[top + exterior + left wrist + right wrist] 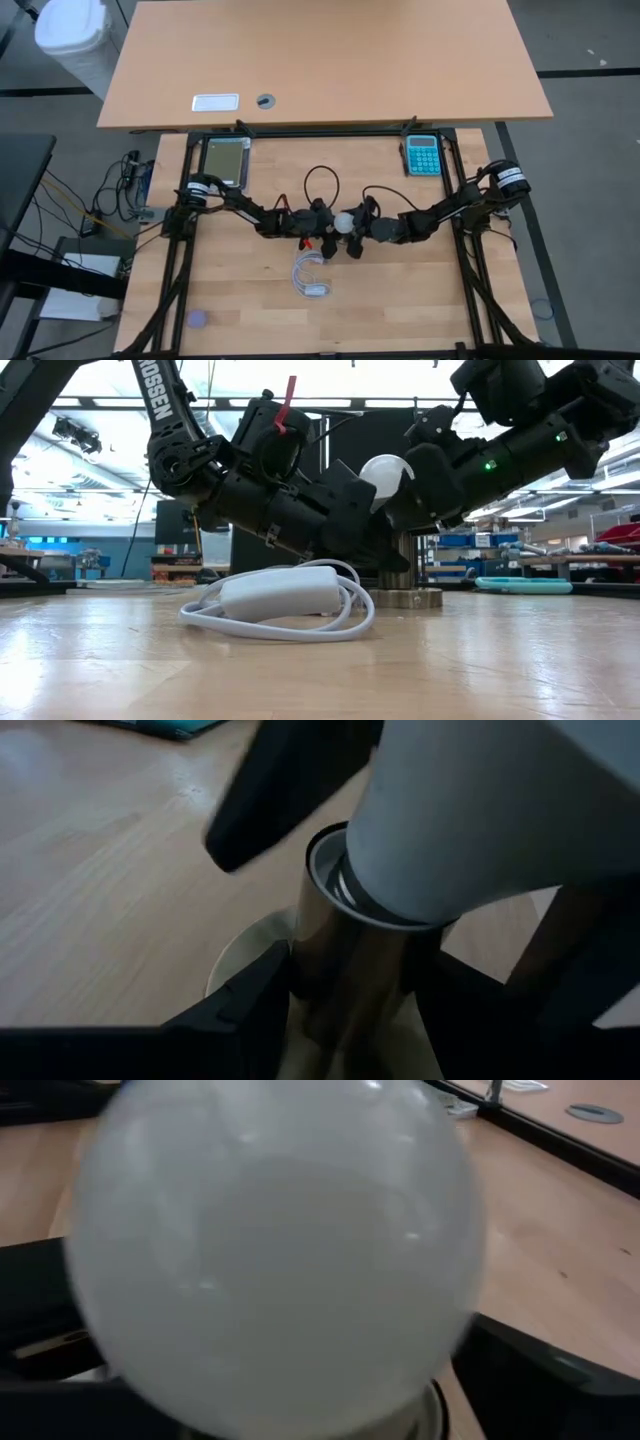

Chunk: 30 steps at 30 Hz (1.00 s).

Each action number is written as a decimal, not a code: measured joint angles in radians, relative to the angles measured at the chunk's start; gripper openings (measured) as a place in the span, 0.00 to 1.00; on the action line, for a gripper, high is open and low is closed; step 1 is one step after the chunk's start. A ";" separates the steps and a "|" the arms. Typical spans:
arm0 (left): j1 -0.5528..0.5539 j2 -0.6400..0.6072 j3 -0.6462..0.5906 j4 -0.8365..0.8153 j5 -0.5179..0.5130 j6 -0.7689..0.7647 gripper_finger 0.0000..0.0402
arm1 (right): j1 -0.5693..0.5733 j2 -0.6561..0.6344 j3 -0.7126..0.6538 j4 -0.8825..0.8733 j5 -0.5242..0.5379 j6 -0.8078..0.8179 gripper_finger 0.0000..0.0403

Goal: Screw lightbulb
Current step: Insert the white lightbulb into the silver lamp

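Note:
The white lightbulb (345, 222) stands tilted at the table's middle, its screw base in the mouth of a metallic socket tube (345, 955). The tube rises from a round base disc (405, 598) that rests on the table. My left gripper (322, 224) is shut on the socket tube, coming from the table's left. My right gripper (362, 226) is opening at the bulb's globe (385, 472), coming from the right. The globe fills the right wrist view (270, 1250). In the left wrist view the bulb (480, 810) sits over the tube. My left gripper pinches the socket tube's sides (315, 970) between its two fingers (245, 1005), low on the tube, slanting down from the table's left. The tube stands upright, its base disc on the table. My right gripper is opening with the bulb's round globe (440, 1310) between its two fingers (550, 1370), slanting down from the table's right. The bulb is tilted, its narrow base in the socket's mouth (335, 885).
A coiled white cable with a switch box (285, 595) lies on the table near the socket, toward the near edge (311, 276). A teal calculator (422, 155) and a grey tray (224, 160) lie at the far edge. A small purple thing (197, 319) lies near left.

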State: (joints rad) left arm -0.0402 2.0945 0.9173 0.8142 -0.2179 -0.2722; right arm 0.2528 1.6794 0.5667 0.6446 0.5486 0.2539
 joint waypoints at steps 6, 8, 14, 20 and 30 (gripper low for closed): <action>0.000 0.000 0.001 0.001 0.003 -0.016 0.51 | -0.003 -0.054 -0.040 -0.009 -0.034 -0.035 0.88; 0.000 0.000 0.001 0.000 0.001 -0.021 0.51 | 0.000 -0.081 -0.056 -0.016 -0.080 -0.065 0.90; 0.002 0.000 0.001 0.001 0.025 -0.001 0.51 | -0.005 -0.167 -0.128 -0.018 -0.164 -0.124 0.89; 0.005 0.000 0.001 -0.001 0.050 0.002 0.51 | -0.063 -0.239 -0.216 0.012 -0.251 -0.145 0.89; 0.003 0.000 0.002 -0.003 0.147 0.032 0.51 | -0.116 -0.261 -0.275 0.195 -0.335 -0.237 0.89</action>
State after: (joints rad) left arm -0.0372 2.0941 0.9188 0.8112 -0.0712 -0.2405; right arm 0.1364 1.4180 0.2920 0.8392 0.2137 0.0165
